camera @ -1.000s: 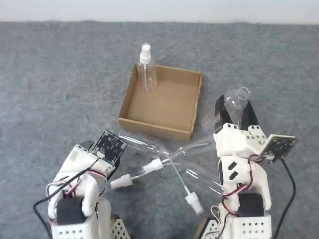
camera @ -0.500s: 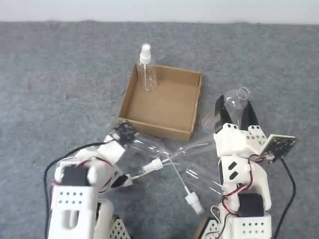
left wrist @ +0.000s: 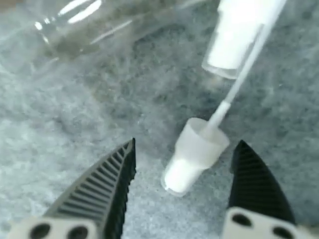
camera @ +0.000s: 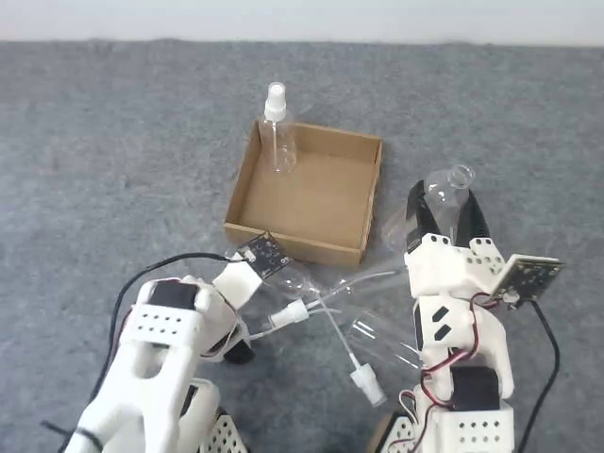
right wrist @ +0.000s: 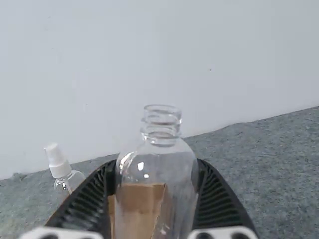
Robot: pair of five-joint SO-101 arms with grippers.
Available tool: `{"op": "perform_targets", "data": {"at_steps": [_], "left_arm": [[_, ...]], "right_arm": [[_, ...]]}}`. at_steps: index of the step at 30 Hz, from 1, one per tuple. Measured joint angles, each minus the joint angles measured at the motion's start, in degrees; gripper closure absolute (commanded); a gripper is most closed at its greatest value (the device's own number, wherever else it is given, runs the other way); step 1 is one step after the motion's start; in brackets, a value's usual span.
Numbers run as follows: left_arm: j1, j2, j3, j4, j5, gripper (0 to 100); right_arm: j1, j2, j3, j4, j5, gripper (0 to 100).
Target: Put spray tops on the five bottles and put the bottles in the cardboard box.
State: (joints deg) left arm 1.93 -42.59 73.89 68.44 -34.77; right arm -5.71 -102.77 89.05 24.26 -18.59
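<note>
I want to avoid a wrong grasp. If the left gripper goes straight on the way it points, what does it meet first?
Most likely the left gripper meets the spray top lying on the carpet, between its open jaws; depth is hard to judge.

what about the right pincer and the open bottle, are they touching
Touching. In the right wrist view the right pincer clamps the open bottle, a finger flat against each side.
</note>
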Motion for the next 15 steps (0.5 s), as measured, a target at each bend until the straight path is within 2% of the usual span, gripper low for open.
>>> {"op": "perform_targets", "data": {"at_steps": [4, 7, 15], "left_arm": [[-3.2, 1.1, 0.0, -3.7, -0.3, 73], [-6.6, 1.2, 0.0, -6.2, -3.2, 73], [-18.4, 1.3, -4.6, -14.2, -5.4, 73]], "right_arm": [[0.0, 0.0, 0.1, 0.0, 1.9, 98.6], [0.0, 0.0, 0.1, -0.3, 2.8, 98.6], [0.0, 0.0, 0.9, -1.1, 3.1, 98.6]]}}
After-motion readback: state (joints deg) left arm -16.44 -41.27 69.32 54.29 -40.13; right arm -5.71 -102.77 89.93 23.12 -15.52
